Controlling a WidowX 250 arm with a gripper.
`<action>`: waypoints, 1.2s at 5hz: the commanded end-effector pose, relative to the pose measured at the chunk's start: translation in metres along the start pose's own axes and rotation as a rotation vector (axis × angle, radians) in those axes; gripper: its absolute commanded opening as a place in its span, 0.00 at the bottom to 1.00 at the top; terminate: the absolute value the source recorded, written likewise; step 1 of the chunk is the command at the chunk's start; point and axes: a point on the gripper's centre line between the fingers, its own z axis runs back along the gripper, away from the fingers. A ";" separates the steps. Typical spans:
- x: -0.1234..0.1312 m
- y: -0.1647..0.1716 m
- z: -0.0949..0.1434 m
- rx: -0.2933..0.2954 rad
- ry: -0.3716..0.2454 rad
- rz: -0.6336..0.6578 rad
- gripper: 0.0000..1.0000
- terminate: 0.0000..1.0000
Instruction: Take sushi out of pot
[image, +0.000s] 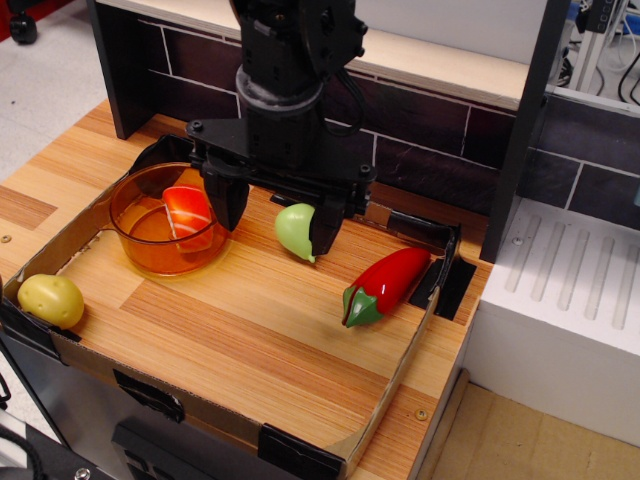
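The transparent orange pot (168, 220) stands at the left of the wooden tray. The sushi (188, 212) lies inside it, its glossy orange-red top showing against the pot's right wall. My gripper (278, 218) hangs above the tray just right of the pot, jaws wide open and empty. Its left finger (226, 203) is next to the pot's right rim. Its right finger (327, 222) partly covers a green object.
A light green object (296, 230) lies behind the right finger. A red chili pepper with green stem (383, 284) lies to the right. A yellow potato (50, 299) sits at the tray's front left corner. A dark brick wall (430, 140) backs the tray; a white rack (570, 290) stands right.
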 end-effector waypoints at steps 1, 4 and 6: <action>0.000 0.000 0.000 0.000 0.000 0.000 1.00 0.00; 0.031 0.081 0.015 -0.014 -0.065 0.395 1.00 0.00; 0.043 0.116 -0.015 0.013 -0.033 0.642 1.00 0.00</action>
